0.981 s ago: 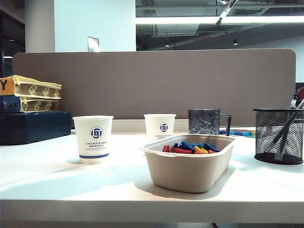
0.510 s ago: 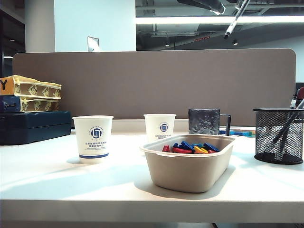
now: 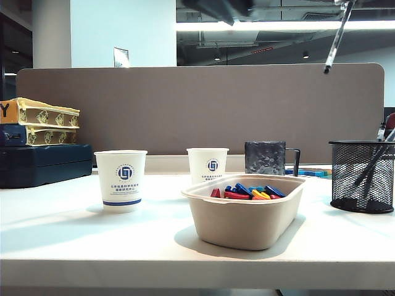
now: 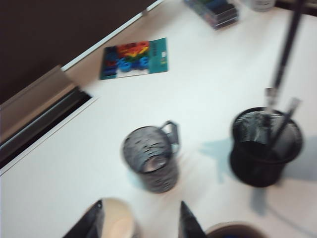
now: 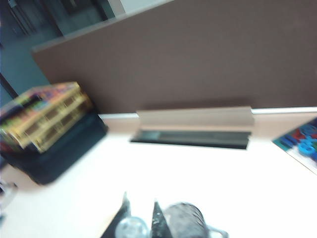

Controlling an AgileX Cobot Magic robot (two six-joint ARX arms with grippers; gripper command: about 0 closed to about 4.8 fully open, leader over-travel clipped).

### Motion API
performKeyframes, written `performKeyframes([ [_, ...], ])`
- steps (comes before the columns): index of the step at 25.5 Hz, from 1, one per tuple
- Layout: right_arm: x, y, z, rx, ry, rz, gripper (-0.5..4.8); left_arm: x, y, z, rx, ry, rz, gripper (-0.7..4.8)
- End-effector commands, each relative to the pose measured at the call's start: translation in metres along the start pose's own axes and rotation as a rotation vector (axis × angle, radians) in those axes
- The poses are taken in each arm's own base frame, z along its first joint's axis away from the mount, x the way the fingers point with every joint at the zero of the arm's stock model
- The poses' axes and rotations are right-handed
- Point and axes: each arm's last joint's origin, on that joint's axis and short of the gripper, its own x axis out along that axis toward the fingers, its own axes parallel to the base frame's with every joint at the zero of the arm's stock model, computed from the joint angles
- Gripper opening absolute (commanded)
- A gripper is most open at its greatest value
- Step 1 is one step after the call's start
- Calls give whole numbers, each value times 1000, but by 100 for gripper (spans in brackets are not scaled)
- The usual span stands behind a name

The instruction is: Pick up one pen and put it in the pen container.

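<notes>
I see the pen (image 3: 337, 38) hanging above the pen container (image 3: 361, 176), which stands on the counter (image 3: 92, 234) right of the tray (image 3: 247, 213); the mug (image 3: 266, 158) sits behind the tray.

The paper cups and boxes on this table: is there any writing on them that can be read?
"Y": a black letter on the orange end of the top box in the stack at the far left.
Left paper cup: a round blue logo over lines of print, too small to read.
Back paper cup: the same logo, no readable words.
Colourful card: too blurred to read.
</notes>
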Motion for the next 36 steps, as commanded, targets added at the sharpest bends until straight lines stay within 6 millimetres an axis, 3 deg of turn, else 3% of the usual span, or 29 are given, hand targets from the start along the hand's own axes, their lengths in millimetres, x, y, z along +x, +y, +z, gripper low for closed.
performKeyframes([
  [1, 2, -3, -4, -73, 37, -48, -2, -10, 19, 0, -52, 8, 45, 187],
  [6, 7, -11, -14, -139, 95, -128, -2, -19, 56, -14, -128, 88, 121, 187],
  [11, 12, -17, -19, -155, 121, -151, -2, -22, 64, -18, -142, 108, 138, 187],
  [26, 36, -41, -45, -137, 235, -201, -2, -34, 64, -15, -142, 103, 134, 187],
  [36, 57, -64, -73, -93, 321, -223, -2, -34, 65, -12, -141, 74, 140, 187],
])
